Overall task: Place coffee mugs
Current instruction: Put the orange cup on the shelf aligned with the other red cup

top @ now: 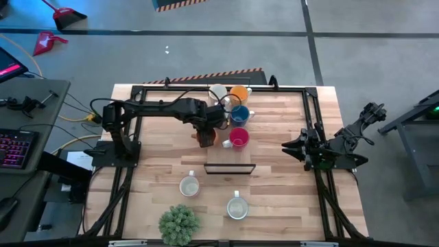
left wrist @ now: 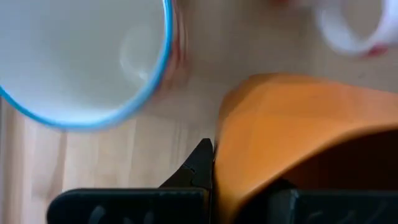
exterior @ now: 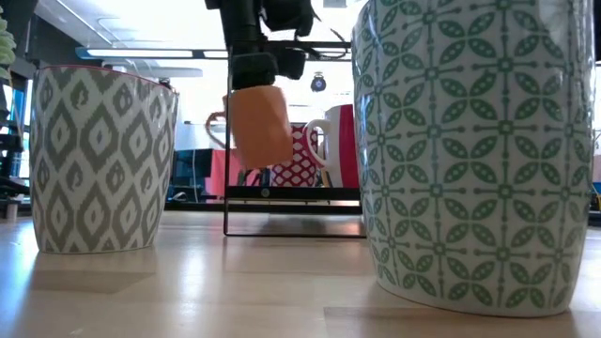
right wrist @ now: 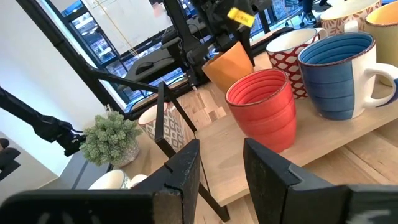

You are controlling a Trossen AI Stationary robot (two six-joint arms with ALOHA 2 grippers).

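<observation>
My left gripper (top: 205, 132) hangs over the table's middle, shut on an orange mug (exterior: 262, 125), which is lifted and tilted in the low view. Beside it stand a red-pink mug (top: 239, 139), a blue mug (top: 239, 114), a second orange mug (top: 239, 94) and a white mug (top: 217, 91), each on its base. Two patterned white mugs (top: 189, 186) (top: 236, 208) stand near the near edge. My right gripper (right wrist: 221, 168) waits open at the table's right side. My left gripper comes from above, pointing down, and holds the orange mug by its wall at the rim (left wrist: 227, 155). One dark finger (left wrist: 198, 167) lies against the wall's outside; the other seems to be inside, largely hidden by the mug. The mug is lifted clear and tilted.
A black wire frame stand (top: 230, 168) sits just near of the held mug. A green spiky plant ball (top: 180, 224) sits at the near edge. Black rails (top: 309, 116) run along the table's sides. Bare wood shows between the stand and the right arm.
</observation>
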